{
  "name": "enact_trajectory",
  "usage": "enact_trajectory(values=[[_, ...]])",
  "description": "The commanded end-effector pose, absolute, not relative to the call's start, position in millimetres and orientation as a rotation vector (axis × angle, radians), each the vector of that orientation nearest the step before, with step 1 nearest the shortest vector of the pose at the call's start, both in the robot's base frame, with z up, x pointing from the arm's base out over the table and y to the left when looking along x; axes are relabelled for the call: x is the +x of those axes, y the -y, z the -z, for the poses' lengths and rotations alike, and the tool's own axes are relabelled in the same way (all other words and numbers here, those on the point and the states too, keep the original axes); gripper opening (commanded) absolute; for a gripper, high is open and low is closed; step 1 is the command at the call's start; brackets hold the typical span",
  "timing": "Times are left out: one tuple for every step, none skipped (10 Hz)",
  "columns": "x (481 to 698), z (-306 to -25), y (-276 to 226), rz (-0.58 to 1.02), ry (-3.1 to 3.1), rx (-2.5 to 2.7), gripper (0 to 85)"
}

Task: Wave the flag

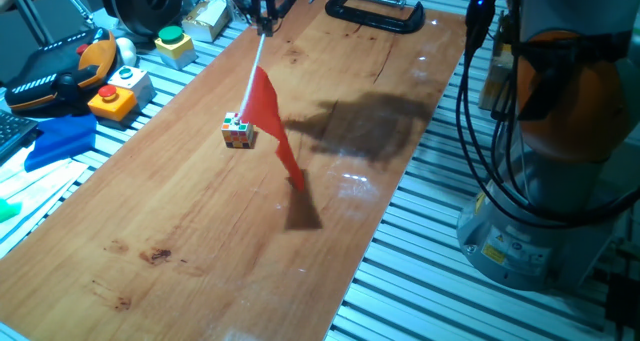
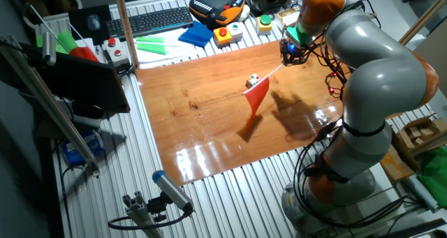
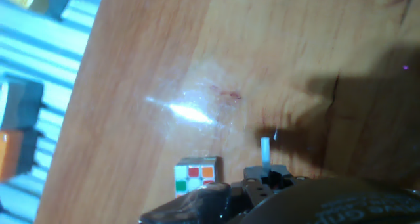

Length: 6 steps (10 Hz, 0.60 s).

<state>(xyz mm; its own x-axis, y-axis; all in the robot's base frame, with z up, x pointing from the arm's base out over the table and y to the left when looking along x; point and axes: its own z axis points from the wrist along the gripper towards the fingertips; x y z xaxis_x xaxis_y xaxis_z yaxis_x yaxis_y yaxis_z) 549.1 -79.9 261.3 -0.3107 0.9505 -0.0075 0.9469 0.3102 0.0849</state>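
The flag (image 1: 272, 121) is a red cloth on a thin white stick, held in the air above the wooden board (image 1: 200, 231). My gripper (image 1: 264, 19) is shut on the upper end of the stick, and the cloth hangs down and toward the near side. In the other fixed view the flag (image 2: 257, 98) hangs below my gripper (image 2: 292, 53). In the hand view only the white stick's end (image 3: 265, 152) shows between my fingers; the red cloth is hidden there.
A small multicoloured puzzle cube (image 1: 238, 130) lies on the board just left of the flag, also in the hand view (image 3: 195, 176). A black clamp (image 1: 375, 11) sits at the board's far end. Button boxes (image 1: 110, 96) and a blue cloth (image 1: 60, 141) lie left.
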Motion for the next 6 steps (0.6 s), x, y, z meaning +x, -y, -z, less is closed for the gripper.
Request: enact_trajectory(values=[[548.6,-261.6,80.0,-0.085,-1.976,2.353,0.7],[548.8,-261.6,80.1,-0.109,-1.851,2.446,0.7],[549.0,-261.6,80.4,-0.132,-1.709,2.532,0.7],[548.8,-262.0,80.6,-0.137,-1.592,2.610,0.7],[547.7,-262.9,80.5,-0.130,-1.497,2.669,0.7],[546.7,-263.9,80.5,-0.123,-1.390,2.721,0.7]])
